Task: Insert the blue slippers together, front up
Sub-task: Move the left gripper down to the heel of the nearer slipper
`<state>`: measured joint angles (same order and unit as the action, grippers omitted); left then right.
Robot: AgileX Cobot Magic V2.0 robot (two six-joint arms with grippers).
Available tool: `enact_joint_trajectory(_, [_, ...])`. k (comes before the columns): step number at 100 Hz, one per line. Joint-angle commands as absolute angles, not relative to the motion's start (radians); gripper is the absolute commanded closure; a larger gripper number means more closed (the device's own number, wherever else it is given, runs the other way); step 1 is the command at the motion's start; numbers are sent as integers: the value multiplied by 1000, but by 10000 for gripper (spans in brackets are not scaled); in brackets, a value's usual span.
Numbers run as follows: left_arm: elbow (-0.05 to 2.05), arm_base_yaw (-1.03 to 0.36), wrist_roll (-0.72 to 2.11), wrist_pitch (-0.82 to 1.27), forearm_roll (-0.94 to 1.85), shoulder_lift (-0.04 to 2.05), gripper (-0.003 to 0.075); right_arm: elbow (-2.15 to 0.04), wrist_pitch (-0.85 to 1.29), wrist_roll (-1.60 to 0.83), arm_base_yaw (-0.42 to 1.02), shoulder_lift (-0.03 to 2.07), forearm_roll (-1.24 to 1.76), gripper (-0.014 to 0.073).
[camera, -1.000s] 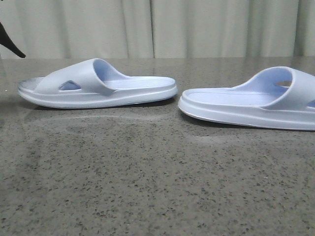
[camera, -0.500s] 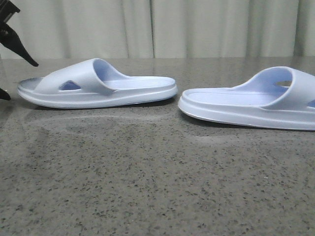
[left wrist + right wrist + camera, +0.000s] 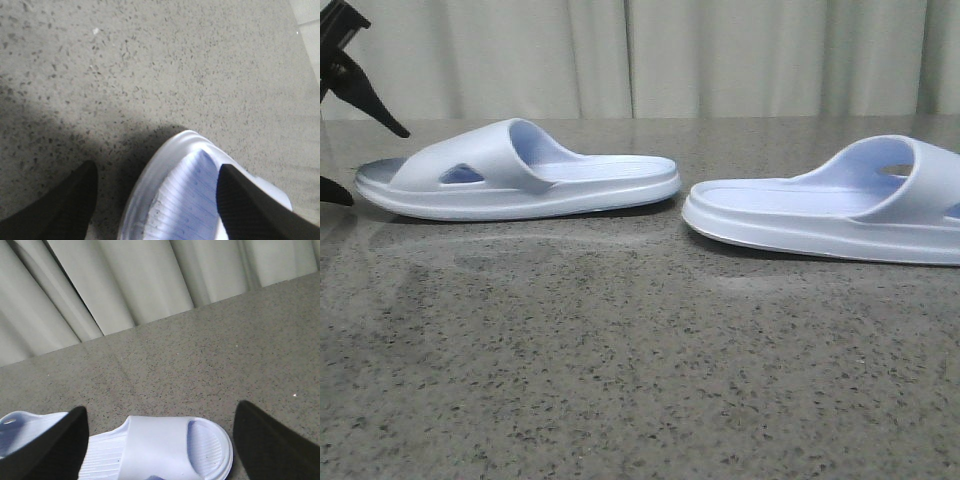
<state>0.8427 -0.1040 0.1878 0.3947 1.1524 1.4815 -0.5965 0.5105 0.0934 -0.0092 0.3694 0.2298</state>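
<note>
Two pale blue slippers lie soles down on the grey speckled table, heel ends facing each other. The left slipper points its toe left, and the right slipper runs off the frame's right edge. My left gripper is open at the far left, its two black fingers on either side of the left slipper's toe. In the left wrist view, the left gripper has one finger over the footbed and the other beside the rim. My right gripper hangs open above the right slipper, without touching it.
A pale pleated curtain hangs behind the table's far edge. The grey speckled tabletop stretches in front of both slippers. The end of the other slipper shows at the edge of the right wrist view.
My left gripper has come in from the left edge and moved right and down, so its open fingers now straddle the left slipper's toe. Neither slipper has moved.
</note>
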Motion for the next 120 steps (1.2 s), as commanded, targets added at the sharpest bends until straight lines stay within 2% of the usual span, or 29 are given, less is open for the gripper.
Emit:
enact_joint_trajectory(1, [875, -103, 214, 398, 1200, 1454, 276, -632, 424, 91, -14, 387, 233, 74])
enact_joint_trajectory(120, [875, -103, 241, 415, 1216, 1456, 276, -632, 424, 91, -14, 387, 254, 74])
